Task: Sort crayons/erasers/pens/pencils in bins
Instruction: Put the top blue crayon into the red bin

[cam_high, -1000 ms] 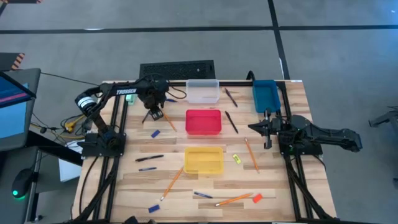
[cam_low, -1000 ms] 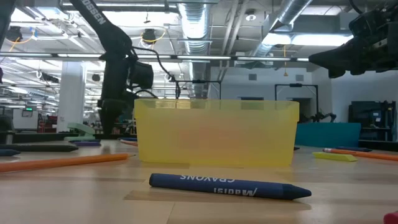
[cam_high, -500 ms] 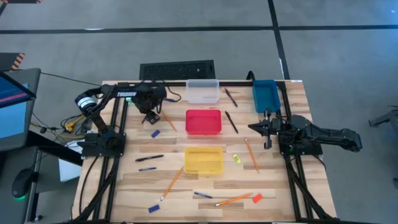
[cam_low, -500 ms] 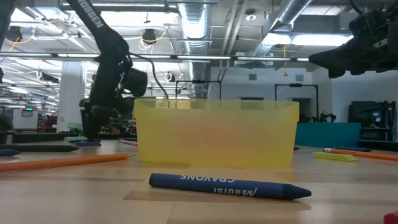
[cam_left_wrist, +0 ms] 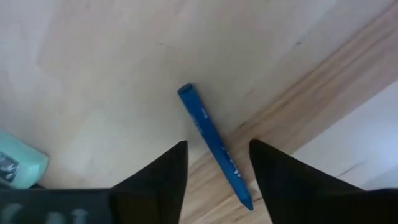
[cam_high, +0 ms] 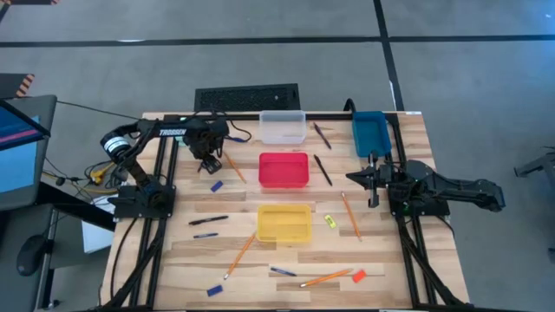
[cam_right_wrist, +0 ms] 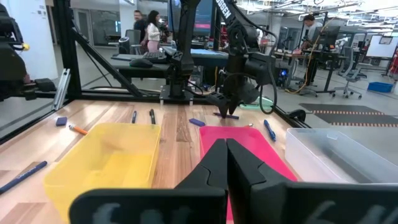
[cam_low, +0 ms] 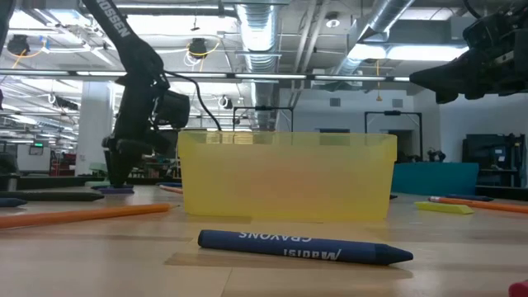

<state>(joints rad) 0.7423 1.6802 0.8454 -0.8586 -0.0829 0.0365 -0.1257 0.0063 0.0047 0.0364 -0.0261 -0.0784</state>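
My left gripper [cam_high: 209, 163] hangs open over the table's far left part, pointing down. In the left wrist view [cam_left_wrist: 217, 146] its fingers stand on either side of a blue crayon [cam_left_wrist: 211, 140] that lies flat on the wood, and they do not touch it. A pale green block [cam_left_wrist: 15, 167] lies close by. My right gripper [cam_high: 375, 178] is shut and waits above the table's right side, near the blue bin [cam_high: 368, 132]. The clear bin [cam_high: 283, 128], red bin [cam_high: 284, 169] and yellow bin [cam_high: 284, 224] stand in a row down the middle.
Pencils [cam_high: 351, 217] [cam_high: 243, 253] [cam_high: 328, 278], pens [cam_high: 209, 220] [cam_high: 323, 169], a second crayon [cam_high: 217, 185], an orange-red eraser [cam_high: 358, 276] and a yellow-green eraser [cam_high: 329, 220] lie scattered on the wood. The table's edge [cam_left_wrist: 323, 99] runs close to the left gripper. A dark mat sits beyond the far edge.
My left gripper has moved a short way toward the table's left edge, staying low over the wood and pointing down. The right arm has kept still.
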